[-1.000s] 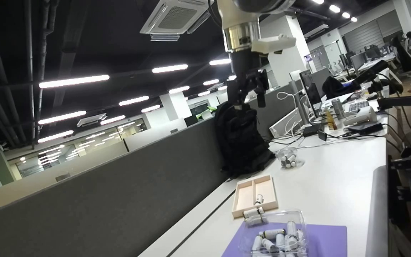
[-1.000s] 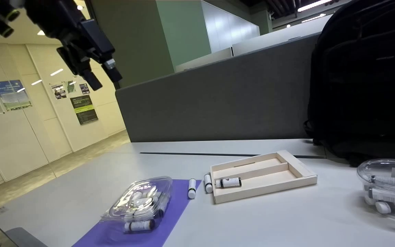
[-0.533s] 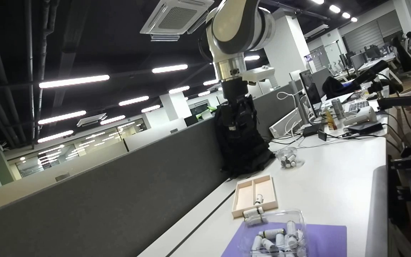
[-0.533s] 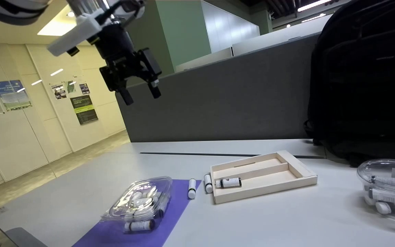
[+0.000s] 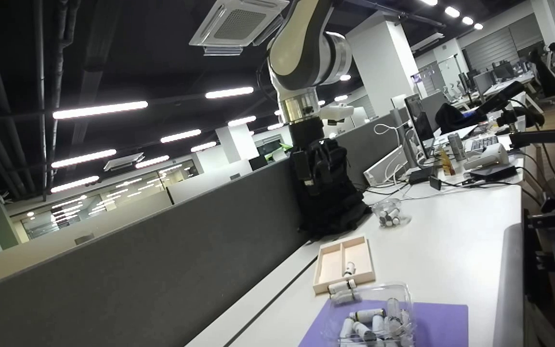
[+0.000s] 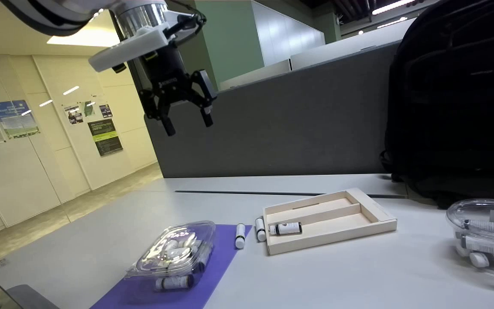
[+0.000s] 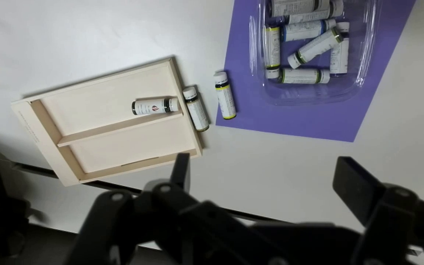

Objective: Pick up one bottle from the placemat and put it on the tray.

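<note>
The black two-fingered claw hangs high above the white table, its fingers spread wide, the table's surface showing between them in the wrist view. In an exterior view it merges with a black backpack, making its outline hard to read. Below the claw, past its fingertips, a small white-capped bottle lies across the edge of the flat purple placemat; the shallow tan wooden tray sits below and left in the wrist view.

No wording can be read; print on the bottle labels, wall posters, tray and gripper is shown too small or blurred
</note>
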`<state>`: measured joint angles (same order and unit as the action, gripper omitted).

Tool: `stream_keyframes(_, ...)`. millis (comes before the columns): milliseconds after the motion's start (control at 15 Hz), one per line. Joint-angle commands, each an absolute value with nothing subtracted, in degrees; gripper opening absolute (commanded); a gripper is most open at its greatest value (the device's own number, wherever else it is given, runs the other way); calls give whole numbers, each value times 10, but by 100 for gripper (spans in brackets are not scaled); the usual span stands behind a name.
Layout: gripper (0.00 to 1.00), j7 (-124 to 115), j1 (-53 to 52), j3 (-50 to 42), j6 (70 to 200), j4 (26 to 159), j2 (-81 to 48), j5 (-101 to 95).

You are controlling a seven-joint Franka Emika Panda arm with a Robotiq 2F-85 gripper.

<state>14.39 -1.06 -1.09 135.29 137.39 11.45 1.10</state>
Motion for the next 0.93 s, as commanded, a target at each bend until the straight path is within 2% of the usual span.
stream_keyframes(0,100,124,-4,-16,1350,1351,83,6)
stream_keyframes(867,100,95,7,-18,1466,1223,-200,-45)
